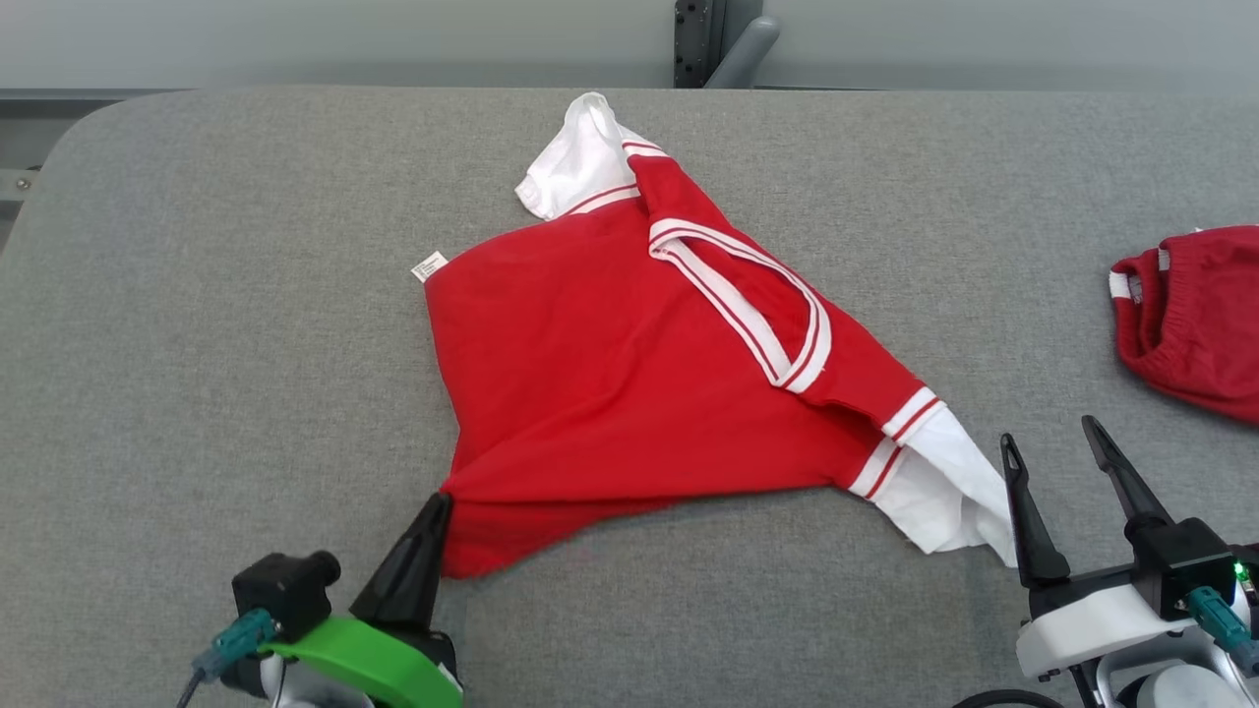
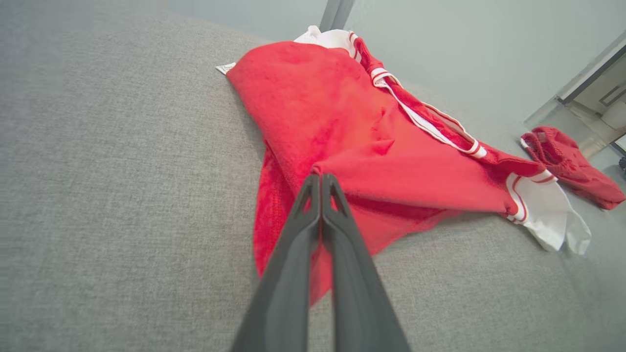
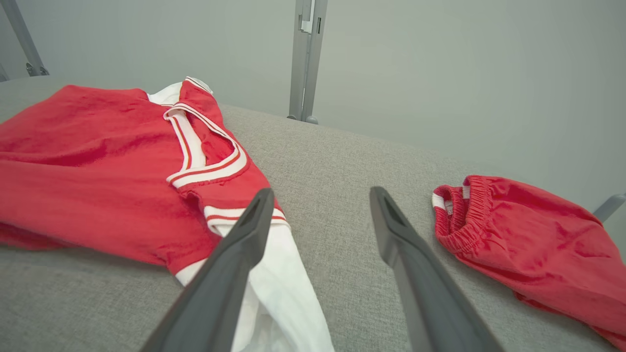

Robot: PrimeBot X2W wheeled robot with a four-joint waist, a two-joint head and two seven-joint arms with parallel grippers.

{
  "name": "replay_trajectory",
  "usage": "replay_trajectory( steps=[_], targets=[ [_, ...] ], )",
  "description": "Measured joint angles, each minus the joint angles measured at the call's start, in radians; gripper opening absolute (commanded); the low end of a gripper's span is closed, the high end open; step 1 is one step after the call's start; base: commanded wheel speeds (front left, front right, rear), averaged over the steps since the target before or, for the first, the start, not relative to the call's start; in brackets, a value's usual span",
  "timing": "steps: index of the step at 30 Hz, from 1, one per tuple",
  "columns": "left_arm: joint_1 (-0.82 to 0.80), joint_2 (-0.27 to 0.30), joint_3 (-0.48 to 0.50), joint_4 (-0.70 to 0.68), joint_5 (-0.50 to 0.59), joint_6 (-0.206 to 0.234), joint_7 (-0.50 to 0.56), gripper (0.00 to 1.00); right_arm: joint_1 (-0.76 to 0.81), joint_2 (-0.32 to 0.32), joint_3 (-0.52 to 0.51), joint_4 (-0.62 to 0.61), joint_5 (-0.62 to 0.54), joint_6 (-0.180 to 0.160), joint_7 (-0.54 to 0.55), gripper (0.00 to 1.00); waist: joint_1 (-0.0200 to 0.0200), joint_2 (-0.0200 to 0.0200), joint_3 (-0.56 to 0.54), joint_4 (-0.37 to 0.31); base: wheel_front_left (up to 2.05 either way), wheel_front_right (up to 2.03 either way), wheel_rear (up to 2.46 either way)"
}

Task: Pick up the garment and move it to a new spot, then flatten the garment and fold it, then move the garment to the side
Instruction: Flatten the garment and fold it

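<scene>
Garment (image 1: 610,364) lies rumpled mid-bench (image 1: 197,344). My left pincer (image 1: 440,501) is pressed together, pinching its near-left hem corner. My right pincer (image 1: 1049,435) stands spread, just beside the white sleeve (image 1: 944,492), near right. Shorts (image 1: 1195,315) lie at the right edge.

Diffuse, even overhead light renders the grey surface (image 1: 197,344) uniformly bright and matte. A soft, narrow shadow runs beneath the garment (image 1: 610,374) along its 6 o'clock hem. The head view is sharp throughout; both wrist views bow at their edges, and the left tool (image 2: 320,178) softens toward 6 o'clock.
</scene>
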Motion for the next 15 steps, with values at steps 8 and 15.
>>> replay_trajectory(
  steps=[8,15],
  targets=[
    [-0.182,-0.006,-0.028,0.2,0.018,-0.08,0.1,0.0,-0.012,0.005,0.024,0.009,0.0,0.0,0.0,1.0,0.0,0.0,0.005,-0.013,0.0,0.0,0.0],
    [-0.256,0.011,-0.042,0.343,0.007,-0.111,0.091,0.0,-0.022,0.014,0.017,0.007,0.003,0.0,0.0,1.0,0.0,0.0,0.018,-0.053,0.0,0.0,0.0]
  ],
)
